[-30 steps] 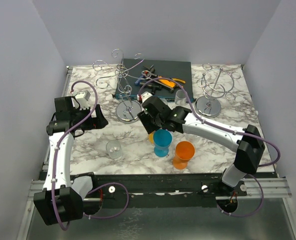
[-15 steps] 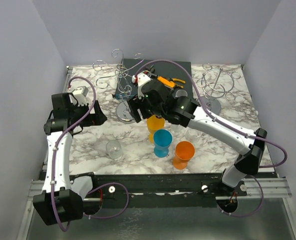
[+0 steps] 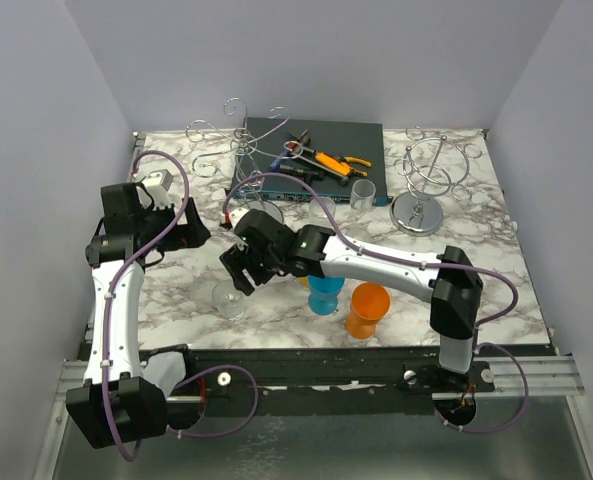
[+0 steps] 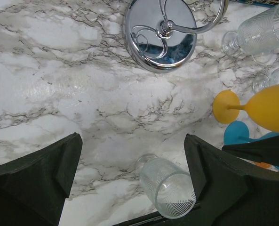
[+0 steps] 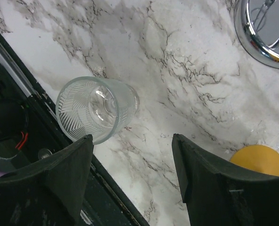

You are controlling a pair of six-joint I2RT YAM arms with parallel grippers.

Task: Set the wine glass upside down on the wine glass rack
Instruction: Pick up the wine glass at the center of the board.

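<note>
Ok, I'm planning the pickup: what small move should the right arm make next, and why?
Probably shift the right gripper sideways until the clear wine glass sits centred between its fingers. The gripper is open above the glass, but the glass lies off toward one finger, untouched.

goblets [image 3: 326,285] right of glass [image 3: 228,298], left seemingly open

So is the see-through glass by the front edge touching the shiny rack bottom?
Apart. The left wrist view shows bare marble between the clear glass and the rack base.
</note>
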